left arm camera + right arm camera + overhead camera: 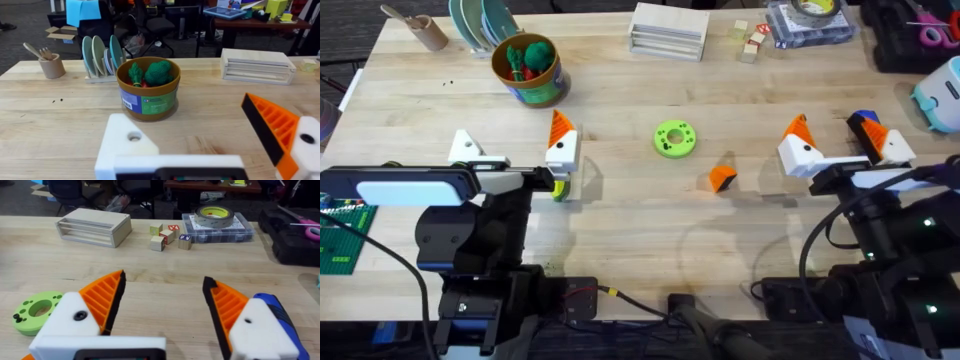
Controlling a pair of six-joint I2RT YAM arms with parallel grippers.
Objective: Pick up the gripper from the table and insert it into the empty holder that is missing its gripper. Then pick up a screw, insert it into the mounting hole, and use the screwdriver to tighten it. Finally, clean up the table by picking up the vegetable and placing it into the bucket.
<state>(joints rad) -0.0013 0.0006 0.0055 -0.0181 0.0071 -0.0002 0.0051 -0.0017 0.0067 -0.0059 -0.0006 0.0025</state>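
Lying loose overhead, gripper (722, 178), disc (674, 138)

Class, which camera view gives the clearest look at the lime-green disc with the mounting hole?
The overhead view: the lime-green disc lies whole on the table, its centre hole visible from above. The right wrist view catches it partly, at an edge behind a finger mount. The left wrist view faces the bucket instead.

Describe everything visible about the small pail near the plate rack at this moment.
The bucket is a small round pail with an orange-brown rim and a green printed side bearing a blue and white label. It looks like plastic or coated card. It stands upright on the wooden table, just in front of and beside the plate rack. Green knitted-looking vegetables already sit inside, rising above the rim, with a bit of red beneath. No pincer touches it.
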